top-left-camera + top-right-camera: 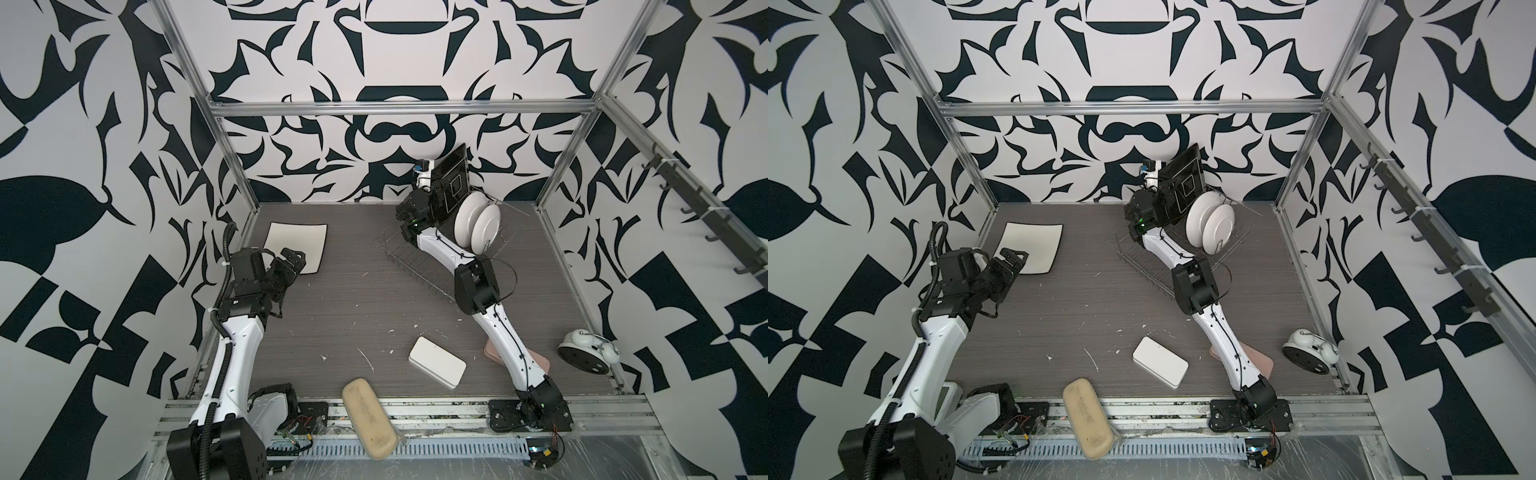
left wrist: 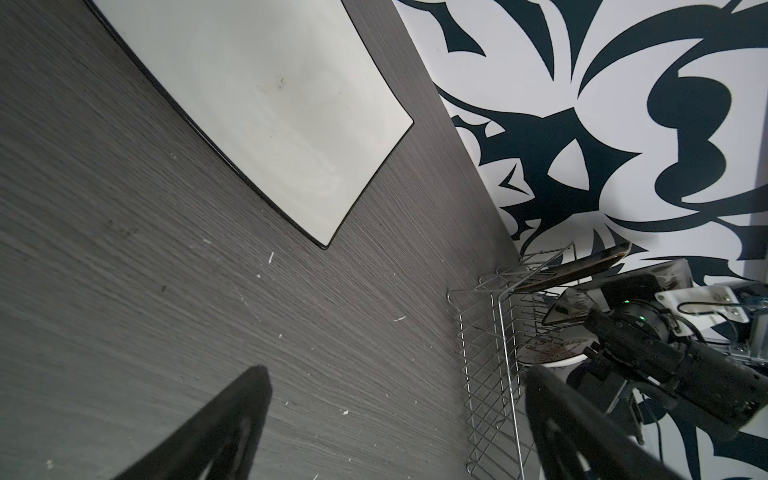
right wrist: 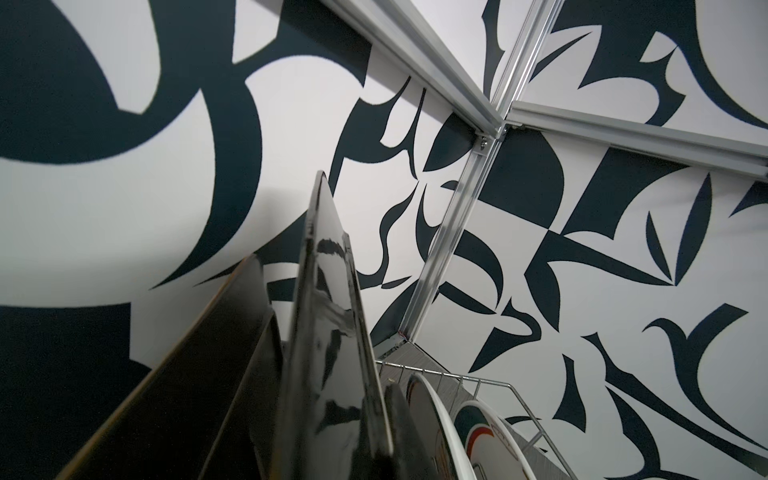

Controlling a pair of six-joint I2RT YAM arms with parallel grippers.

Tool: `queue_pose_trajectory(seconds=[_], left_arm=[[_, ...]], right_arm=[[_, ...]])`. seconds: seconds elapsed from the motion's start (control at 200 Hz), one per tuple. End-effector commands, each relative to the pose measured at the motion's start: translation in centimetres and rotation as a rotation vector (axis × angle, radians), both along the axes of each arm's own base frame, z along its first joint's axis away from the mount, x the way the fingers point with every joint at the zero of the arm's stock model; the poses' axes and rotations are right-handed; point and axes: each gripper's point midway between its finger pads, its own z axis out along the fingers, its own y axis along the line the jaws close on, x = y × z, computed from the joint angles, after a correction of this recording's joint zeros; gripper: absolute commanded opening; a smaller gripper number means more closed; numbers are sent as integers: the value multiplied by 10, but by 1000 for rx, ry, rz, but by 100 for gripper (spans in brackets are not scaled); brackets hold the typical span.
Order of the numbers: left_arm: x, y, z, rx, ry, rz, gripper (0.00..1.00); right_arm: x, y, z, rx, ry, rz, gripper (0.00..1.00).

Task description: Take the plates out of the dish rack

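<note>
**Presently: black plate pinched at the rack, white plate lying flat**

From above, in both top views, the dish rack (image 1: 415,266) is seen set askew toward the far right corner of the worktop (image 1: 353,316). Two round white plates (image 1: 478,224) are stood upright in it, side by side. At its far end a black square plate (image 1: 455,183) is pinched by its edge in the right pincer (image 1: 433,195) and held tilted. Whether its lower edge is clear of the prongs cannot be told. A white square plate (image 1: 1034,245) is laid flat near the far left corner. The left pincer (image 1: 1015,257) is held close by it, spread wide and empty.

From the left wrist, both spread fingers (image 2: 232,415) are shown over bare worktop, apart from the white square plate (image 2: 270,104). A second black plate (image 2: 582,266) is leaned at the rack's far end.

From the right wrist, the black square plate (image 3: 328,311) is seen clamped edge-on, with the second black plate (image 3: 199,374) just beside it. The printed faces of the round white plates (image 3: 478,428) are glimpsed inside the rack's wire side.
</note>
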Motion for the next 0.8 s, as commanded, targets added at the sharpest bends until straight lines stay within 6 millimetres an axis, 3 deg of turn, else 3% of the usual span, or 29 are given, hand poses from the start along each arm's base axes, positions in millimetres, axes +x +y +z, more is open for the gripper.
queue_pose_trajectory(seconds=[0.0,0.795], left_arm=[[3,1,21,14,-46,-3,100],[3,-2,29,3,-64,-13,99]], right_arm=[[-42,-15,139,142,-378,90,0],[-76,-18,195,170,-474,118,0]])
